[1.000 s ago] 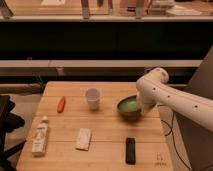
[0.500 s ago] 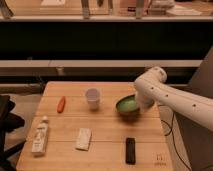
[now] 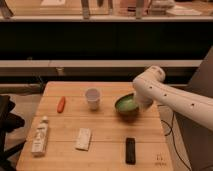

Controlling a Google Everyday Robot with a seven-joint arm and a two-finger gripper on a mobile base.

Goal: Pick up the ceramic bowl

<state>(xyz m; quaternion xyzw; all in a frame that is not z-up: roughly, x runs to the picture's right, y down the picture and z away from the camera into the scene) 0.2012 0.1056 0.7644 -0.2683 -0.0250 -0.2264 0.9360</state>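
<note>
The ceramic bowl (image 3: 125, 105) is a round, shallow, glossy green bowl with a darker rim, held in the air above the right part of the wooden table (image 3: 107, 127). My gripper (image 3: 138, 103) is at the bowl's right rim, at the end of the white arm (image 3: 170, 97) that comes in from the right. The bowl looks slightly tilted, its right side against the gripper. The small white cup (image 3: 92, 98) stands left of the bowl.
An orange carrot-like object (image 3: 61, 104) lies at the left. A white bottle (image 3: 40, 135) lies at the front left, a pale packet (image 3: 83, 138) at the front middle, a black bar (image 3: 130, 150) at the front right. Dark shelving stands behind the table.
The arm's wrist has shifted slightly up and left at the bowl's right rim. The bowl has moved slightly up and left with it.
</note>
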